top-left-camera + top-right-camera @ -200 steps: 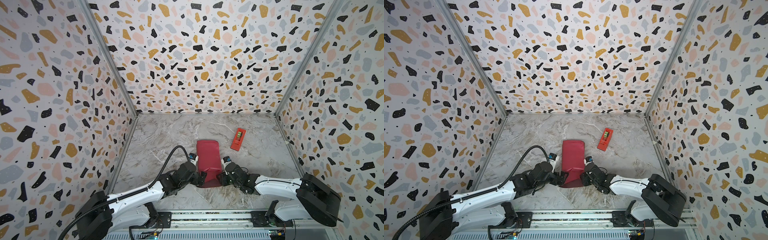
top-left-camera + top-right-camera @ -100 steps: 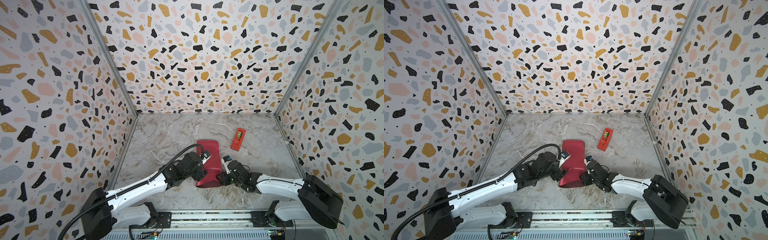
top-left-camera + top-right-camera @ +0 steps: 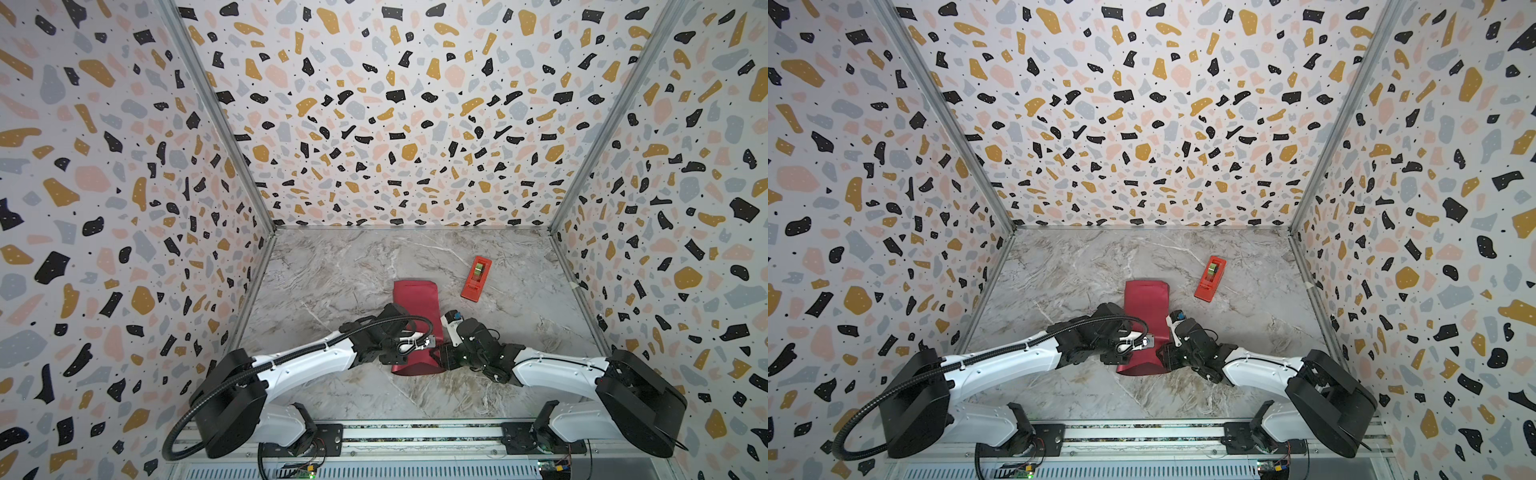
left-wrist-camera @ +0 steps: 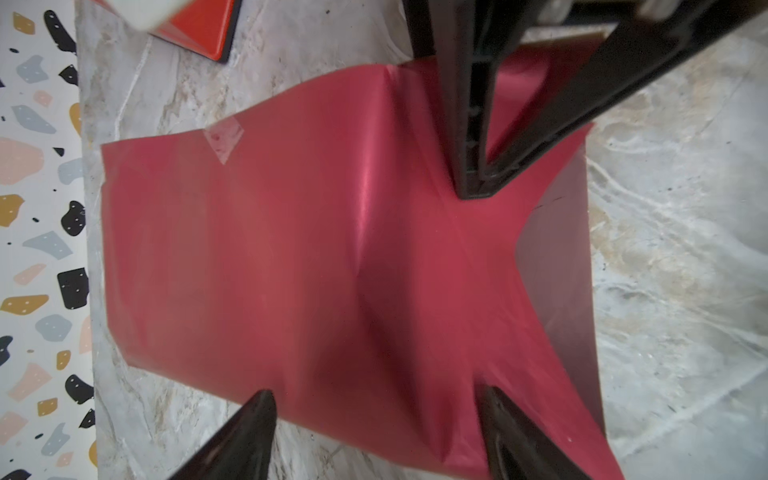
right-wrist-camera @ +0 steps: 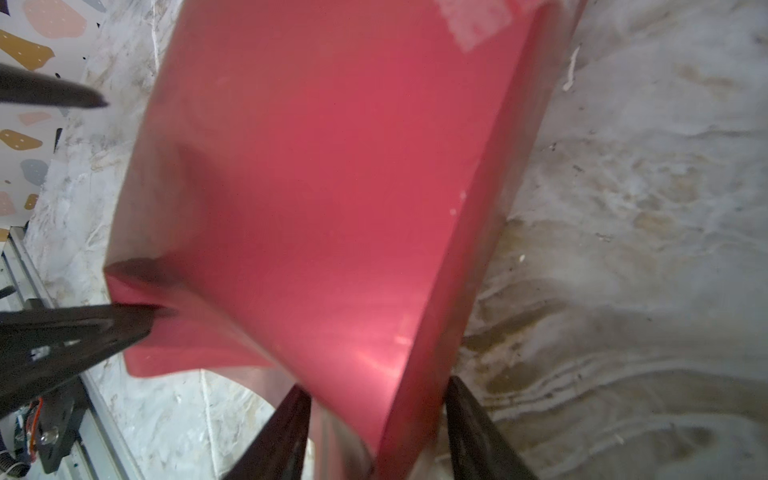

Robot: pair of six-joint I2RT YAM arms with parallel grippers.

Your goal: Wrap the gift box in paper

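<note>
Both my hands at the glossy crimson paper sheet (image 3: 415, 299): left hand (image 4: 376, 395) spread wide, right hand (image 5: 378, 390) straddling it, grip unclear

Crimson paper (image 3: 415, 299), red-orange tape dispenser (image 3: 476, 278), grey-veined marble tabletop (image 3: 332, 270), terrazzo-speckled walls (image 3: 374, 124)

Three sides are closed by walls (image 3: 374, 104) printed with black, ochre, pink and grey flecks on white. The corners are trimmed with metal posts (image 3: 219, 116). The floor (image 3: 353, 266) is finished in grey-beige marble veining. A metal rail (image 3: 415, 434) is fixed along the near edge. Everything is evenly lit.
</note>
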